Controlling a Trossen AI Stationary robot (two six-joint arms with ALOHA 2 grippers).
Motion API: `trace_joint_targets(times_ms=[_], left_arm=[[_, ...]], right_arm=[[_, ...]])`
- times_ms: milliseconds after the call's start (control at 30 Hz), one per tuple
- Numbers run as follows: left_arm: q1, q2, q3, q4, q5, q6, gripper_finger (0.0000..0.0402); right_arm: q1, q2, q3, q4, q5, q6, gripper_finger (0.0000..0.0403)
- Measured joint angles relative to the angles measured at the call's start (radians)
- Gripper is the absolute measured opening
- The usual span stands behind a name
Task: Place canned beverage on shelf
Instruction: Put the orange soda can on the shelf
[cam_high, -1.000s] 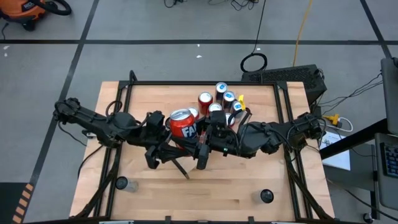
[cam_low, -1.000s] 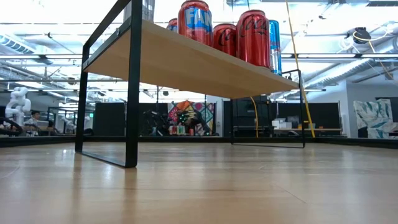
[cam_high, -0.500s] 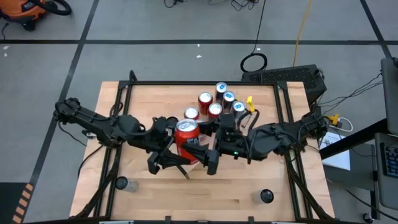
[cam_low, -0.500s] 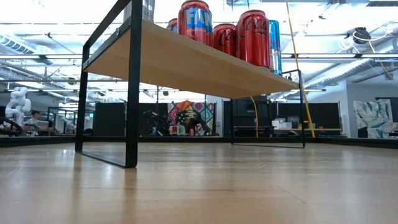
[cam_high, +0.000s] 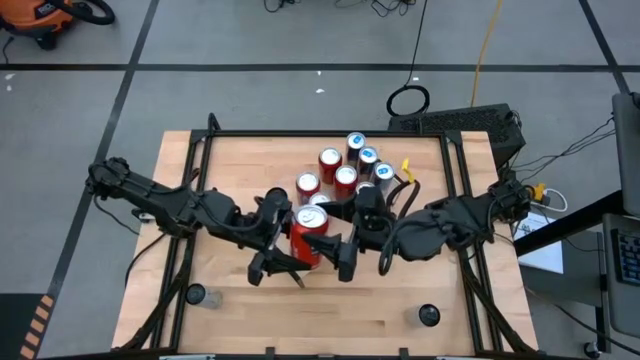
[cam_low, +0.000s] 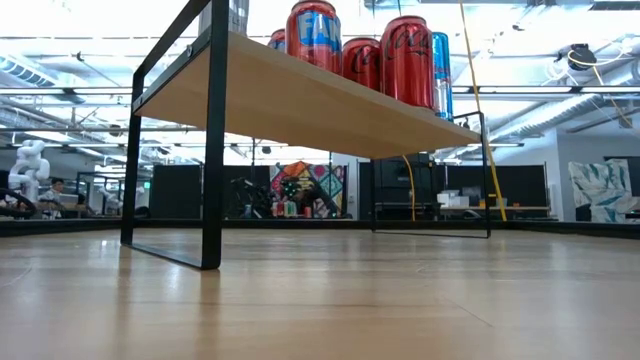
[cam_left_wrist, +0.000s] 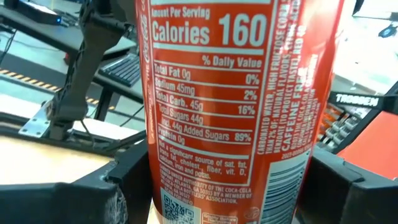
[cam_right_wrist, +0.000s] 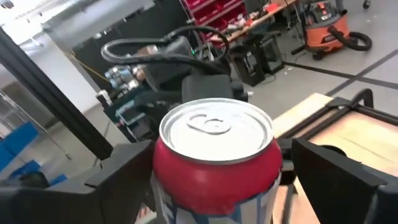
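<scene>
Can (cam_high: 309, 236) stood held in left pincer (cam_high: 283, 262), right pincer (cam_high: 338, 258) spread wide beside it, for setting on shelf (cam_high: 400, 300).

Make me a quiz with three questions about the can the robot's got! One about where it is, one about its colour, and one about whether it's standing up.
1. Where is the can?
A. On the floor
B. Between the left claw and the right claw
C. Beside the orange vacuum

2. What colour is its body?
A. Red
B. Green
C. Yellow

3. How does it sit?
A. Lying on its side
B. Crushed flat
C. Upright

Answers: B, because each wrist view shows dark fingers on both sides of it. A, because its body is red under a silver top. C, because its round top faces straight up in the high view.
</scene>
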Motion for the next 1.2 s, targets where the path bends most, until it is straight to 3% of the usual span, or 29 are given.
trace_joint_targets(times_ms=[633, 967, 1200], left_arm=[[0.000, 0.000, 0.000, -0.063, -0.004, 0.001, 0.0288], [0.000, 0.000, 0.000, -0.066, -0.011, -0.005, 0.0289], [0.000, -0.001, 0.000, -0.067, -0.009, -0.007, 0.0306]], right_arm=[[-0.016, 0.014, -0.001, -0.042, -0.046, 0.025, 0.0351], [-0.016, 0.015, -0.001, -0.040, -0.052, 0.024, 0.0264], [-0.016, 0.015, -0.001, -0.039, -0.051, 0.024, 0.0269]])
